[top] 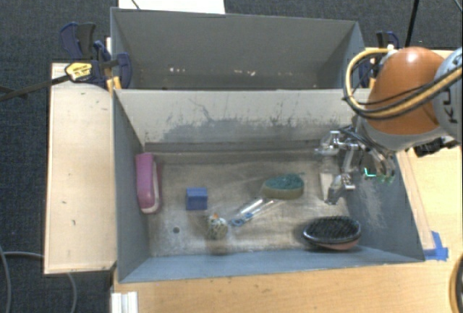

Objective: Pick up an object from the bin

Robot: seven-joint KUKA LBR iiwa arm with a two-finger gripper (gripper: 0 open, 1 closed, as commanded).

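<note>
My gripper point(341, 190) hangs low at the right side of the bin, open, with nothing between its fingers. Just left of it lies a teal-headed dish brush point(283, 186) whose clear handle runs down-left. Below the gripper, against the bin's front right, a black oval hairbrush point(331, 233) lies flat. The gripper touches neither of them.
A small speckled lump point(216, 226) sits at the end of the brush handle. A blue block point(196, 198) lies left of the middle, and a pink oblong thing point(147, 181) rests against the left wall. The arm with its orange cover comes in over the right rim.
</note>
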